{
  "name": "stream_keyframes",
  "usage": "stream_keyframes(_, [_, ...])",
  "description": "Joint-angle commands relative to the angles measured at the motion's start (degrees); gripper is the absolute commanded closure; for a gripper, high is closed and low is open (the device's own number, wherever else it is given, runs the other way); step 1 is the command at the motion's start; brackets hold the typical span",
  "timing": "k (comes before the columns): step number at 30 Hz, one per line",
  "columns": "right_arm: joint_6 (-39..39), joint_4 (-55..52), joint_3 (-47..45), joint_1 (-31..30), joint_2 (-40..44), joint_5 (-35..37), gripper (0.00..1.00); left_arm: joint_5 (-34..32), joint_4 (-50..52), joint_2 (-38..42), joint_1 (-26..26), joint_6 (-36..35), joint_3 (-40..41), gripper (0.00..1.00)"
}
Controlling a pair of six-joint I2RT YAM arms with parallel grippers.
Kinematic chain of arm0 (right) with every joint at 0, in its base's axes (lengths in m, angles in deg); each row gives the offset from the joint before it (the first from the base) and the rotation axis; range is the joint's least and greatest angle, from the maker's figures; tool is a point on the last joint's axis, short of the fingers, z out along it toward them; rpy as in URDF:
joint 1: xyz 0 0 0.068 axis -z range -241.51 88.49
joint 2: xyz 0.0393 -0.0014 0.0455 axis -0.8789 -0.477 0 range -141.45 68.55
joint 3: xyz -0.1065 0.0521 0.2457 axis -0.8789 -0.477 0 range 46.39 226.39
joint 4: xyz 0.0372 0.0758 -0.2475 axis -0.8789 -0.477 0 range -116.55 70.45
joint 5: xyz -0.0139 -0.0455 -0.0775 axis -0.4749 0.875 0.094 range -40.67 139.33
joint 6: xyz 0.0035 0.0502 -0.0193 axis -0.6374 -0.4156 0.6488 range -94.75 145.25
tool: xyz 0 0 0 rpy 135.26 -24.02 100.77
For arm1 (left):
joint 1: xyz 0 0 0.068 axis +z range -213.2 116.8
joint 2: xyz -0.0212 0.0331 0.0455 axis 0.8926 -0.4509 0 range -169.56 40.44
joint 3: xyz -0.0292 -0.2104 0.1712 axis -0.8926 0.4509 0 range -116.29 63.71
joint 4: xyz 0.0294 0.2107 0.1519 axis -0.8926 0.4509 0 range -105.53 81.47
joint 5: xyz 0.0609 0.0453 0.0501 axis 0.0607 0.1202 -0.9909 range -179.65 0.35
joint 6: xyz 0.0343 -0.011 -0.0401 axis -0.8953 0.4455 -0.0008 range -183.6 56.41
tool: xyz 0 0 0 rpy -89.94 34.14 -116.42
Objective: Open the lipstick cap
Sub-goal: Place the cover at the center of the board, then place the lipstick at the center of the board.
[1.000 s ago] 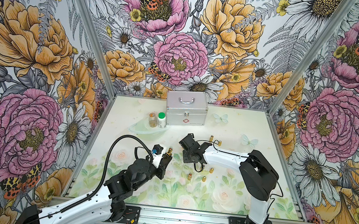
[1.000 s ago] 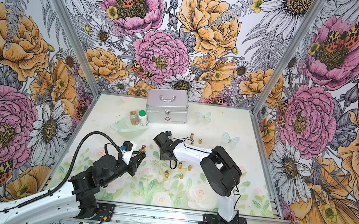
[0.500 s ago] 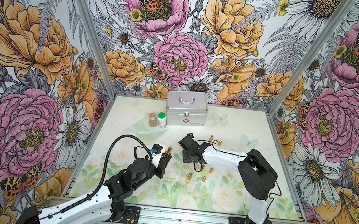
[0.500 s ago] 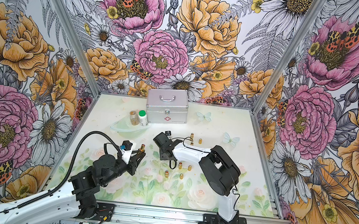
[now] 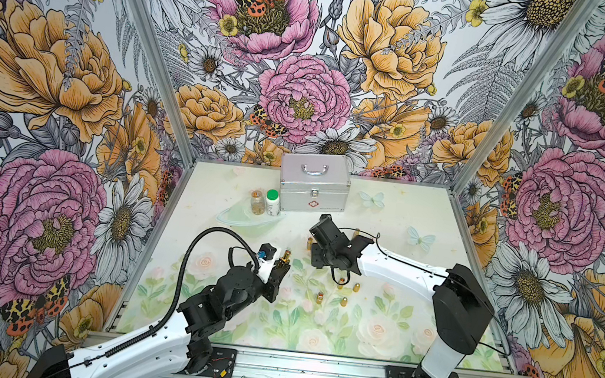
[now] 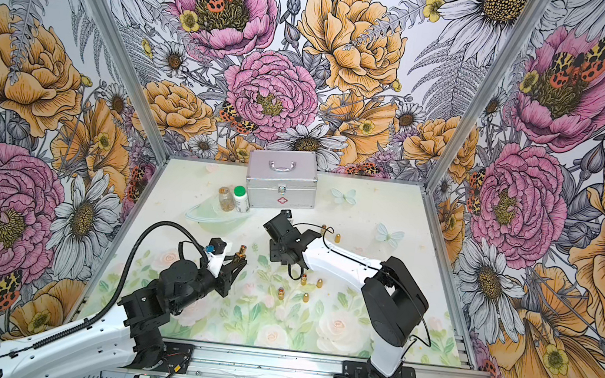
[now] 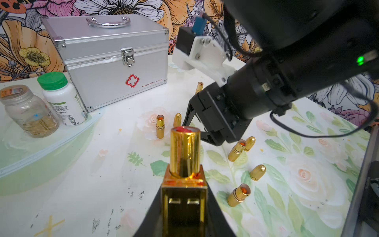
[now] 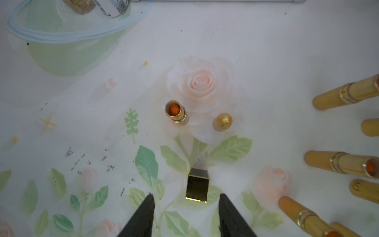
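My left gripper [image 7: 184, 207] is shut on the square gold base of the lipstick [image 7: 185, 156], held above the table. Its round gold tube points up, uncapped, with red showing at the tip. In both top views the lipstick [image 5: 287, 255] [image 6: 242, 249] sticks out of the left gripper [image 5: 280, 267] left of centre. The square gold cap [image 8: 197, 187] rests on the table mat, just ahead of my right gripper [image 8: 187, 197]. That gripper's black fingers stand open on either side of the cap without touching it. The right gripper [image 5: 317, 262] points down at the mat, hiding the cap from above.
A silver first-aid case [image 5: 314, 187] stands at the back, with a green-capped bottle [image 5: 272, 202] and a clear jar [image 5: 257, 202] to its left. Several small gold lipsticks and bullet caps [image 5: 344, 301] lie around the right arm; one small open tube [image 8: 176, 111] and a cap [image 8: 222, 122] stand beyond the square cap.
The right gripper's jaws have parted and let go of the square cap, which now rests on the mat. The left arm holds the lipstick as before.
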Motion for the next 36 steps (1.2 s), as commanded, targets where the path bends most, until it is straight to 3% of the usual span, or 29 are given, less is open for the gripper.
stream_keyframes(1, [1.14,-4.19,-0.03,0.85,4.96,-4.49,0.47,2.37,0.23,-1.30,0.65,-0.67,-2.55,1.00])
stream_keyframes(10, [2.92,-8.48,0.19,1.33,13.57,-19.58,0.46,3.06,-1.70,-6.46,0.65,-1.50,-4.45,1.00])
stream_keyframes(18, [-0.83,-2.75,0.56,0.04,14.61,-29.44,0.46,4.04,-2.93,-10.40,0.43,-2.20,-6.67,1.00])
stream_keyframes(36, [-4.96,2.59,1.47,-0.46,9.29,-34.83,0.52,5.84,-4.76,-9.99,0.02,-4.25,-7.05,1.00])
